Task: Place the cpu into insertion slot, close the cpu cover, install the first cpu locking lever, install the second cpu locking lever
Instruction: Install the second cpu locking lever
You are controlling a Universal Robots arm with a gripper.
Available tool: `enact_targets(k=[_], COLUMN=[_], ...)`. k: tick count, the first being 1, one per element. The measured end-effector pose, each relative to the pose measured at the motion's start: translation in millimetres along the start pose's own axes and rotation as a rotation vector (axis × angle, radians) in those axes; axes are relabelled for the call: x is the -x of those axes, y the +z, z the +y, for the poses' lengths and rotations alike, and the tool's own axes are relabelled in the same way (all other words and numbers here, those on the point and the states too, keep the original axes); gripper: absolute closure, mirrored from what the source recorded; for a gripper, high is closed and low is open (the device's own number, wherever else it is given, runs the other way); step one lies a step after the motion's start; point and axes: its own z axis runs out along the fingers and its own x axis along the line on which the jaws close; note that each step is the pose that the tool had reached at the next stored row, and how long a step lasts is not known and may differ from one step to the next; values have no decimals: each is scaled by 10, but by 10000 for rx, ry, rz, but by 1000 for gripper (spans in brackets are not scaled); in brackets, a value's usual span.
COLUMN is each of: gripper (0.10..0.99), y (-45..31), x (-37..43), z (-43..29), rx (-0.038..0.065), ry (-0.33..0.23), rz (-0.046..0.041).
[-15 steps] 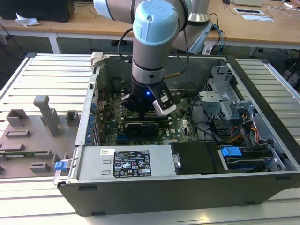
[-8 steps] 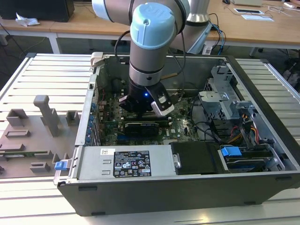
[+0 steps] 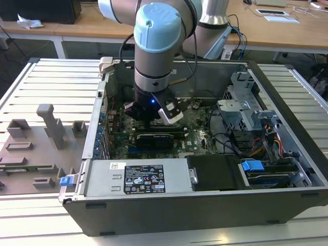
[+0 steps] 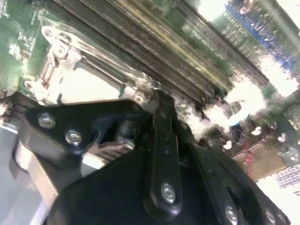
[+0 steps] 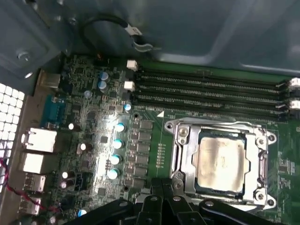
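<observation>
The cpu (image 5: 220,159), a pale metal square, lies in the socket on the green motherboard. The cpu cover (image 5: 185,154), a silver frame, lies flat around it with the chip showing through its window. In the second wrist view the same socket (image 4: 79,82) appears bright beyond the black linkage. My gripper (image 5: 164,187) is low over the board at one corner of the socket, its black fingers (image 4: 159,122) drawn together with nothing between them. In the exterior view the gripper (image 3: 152,117) reaches down inside the open computer case.
Rows of memory slots (image 5: 211,89) run along one side of the socket. A grey power supply box (image 3: 138,177) with a white label stands at the case's near side, and a drive cage (image 3: 246,110) with cables at the exterior view's right. Grey fixtures (image 3: 36,148) stand outside the case.
</observation>
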Motion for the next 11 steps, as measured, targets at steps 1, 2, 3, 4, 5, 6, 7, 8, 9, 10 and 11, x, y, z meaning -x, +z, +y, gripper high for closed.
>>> enact_targets(k=[1,2,3,4,5,6,7,8,9,10,11], gripper=[980,980,980,980,980,980,980,980,980,980,980], y=[1,-28,-80,-124,-173,-247,-300,-342,-399,-443,-510], x=[1,0,-2,-3,-3,-5,-7,-8,-9,-10,-12], z=[8,14,24,32,42,56,65,73,84,92,105], rx=[23,22,18,14,14,12,12,10,11,10,10], ry=[-6,-10,-9,-8,-9,-9,-9,-9,-9,-9,-8], rz=[-2,-3,-3,-3,-4,-4,-4,-3,-4,-4,-3])
